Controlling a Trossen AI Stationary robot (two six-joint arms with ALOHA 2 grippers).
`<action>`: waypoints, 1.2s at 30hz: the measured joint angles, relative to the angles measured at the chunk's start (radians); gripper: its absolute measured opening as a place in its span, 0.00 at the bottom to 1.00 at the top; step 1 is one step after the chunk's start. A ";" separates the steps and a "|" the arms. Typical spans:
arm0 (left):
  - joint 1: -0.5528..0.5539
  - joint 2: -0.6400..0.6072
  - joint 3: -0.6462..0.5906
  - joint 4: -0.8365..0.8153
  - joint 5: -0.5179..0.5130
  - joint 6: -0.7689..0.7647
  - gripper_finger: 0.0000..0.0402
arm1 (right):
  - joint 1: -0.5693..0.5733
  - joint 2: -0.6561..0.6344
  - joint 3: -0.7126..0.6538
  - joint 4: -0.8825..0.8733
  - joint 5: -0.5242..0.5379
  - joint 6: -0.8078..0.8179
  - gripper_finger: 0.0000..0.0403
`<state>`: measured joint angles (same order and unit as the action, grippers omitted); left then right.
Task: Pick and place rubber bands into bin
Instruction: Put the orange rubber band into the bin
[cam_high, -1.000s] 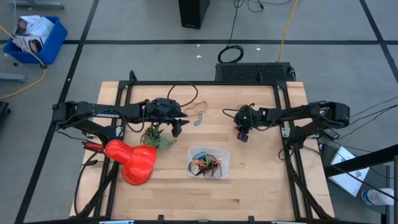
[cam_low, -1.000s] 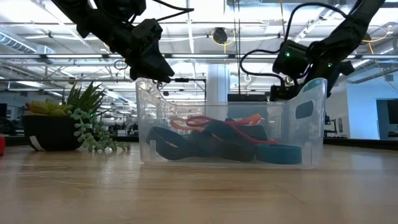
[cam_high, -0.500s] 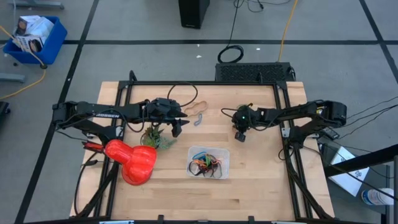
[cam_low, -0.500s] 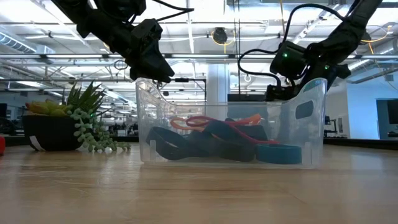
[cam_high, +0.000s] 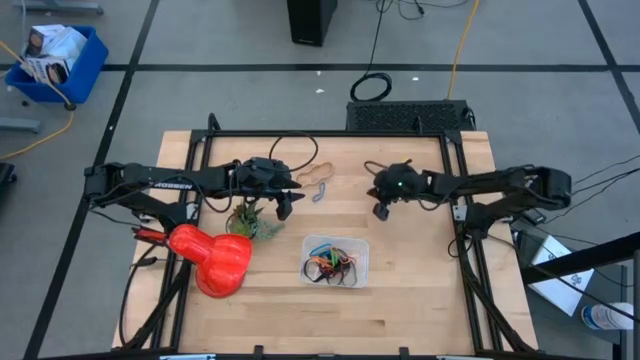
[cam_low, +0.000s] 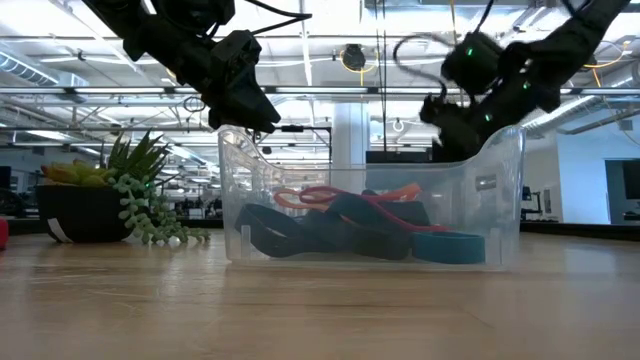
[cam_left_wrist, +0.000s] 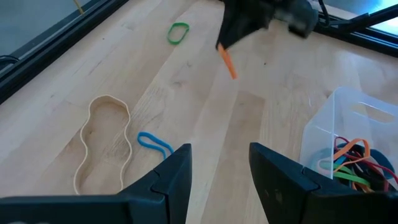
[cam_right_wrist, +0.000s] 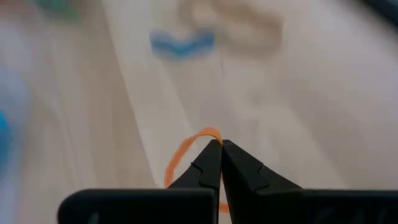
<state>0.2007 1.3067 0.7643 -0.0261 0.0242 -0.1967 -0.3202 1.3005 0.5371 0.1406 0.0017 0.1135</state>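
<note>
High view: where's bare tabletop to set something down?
Free: the table right of the bin, and the strip in front of it. Crowded: left side with the red object, plant, left end effector; loose rubber bands behind.

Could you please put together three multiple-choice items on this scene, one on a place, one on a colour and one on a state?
1. Where does the bin sit?
A. On the floor
B. On the table, between the two arms
C. Inside the blue crate

2. What colour is the rubber band in the right end effector?
A. Orange
B. Green
C. Black

3. How does the left end effector stand?
A. Shut on a band
B. Shut on the plant
C. Open and empty

Answers: 1 B, the high view shows it on the wood nearer the front; 2 A, an orange loop hangs from the shut tips; 3 C, its fingers stand apart with nothing between.
</note>
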 joint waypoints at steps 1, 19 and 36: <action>0.000 0.000 0.000 0.000 0.000 0.000 0.42 | 0.001 -0.021 0.001 0.028 0.000 0.005 0.00; 0.000 0.000 0.000 0.002 0.000 -0.009 0.42 | 0.090 -0.335 0.002 0.665 -0.108 0.089 0.00; 0.000 0.000 0.000 0.005 0.000 -0.009 0.42 | 0.285 -0.238 0.444 -0.070 -0.105 -0.109 0.00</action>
<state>0.2005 1.3068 0.7643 -0.0215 0.0242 -0.2054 -0.0348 1.0626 0.9810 0.0702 -0.1036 0.0047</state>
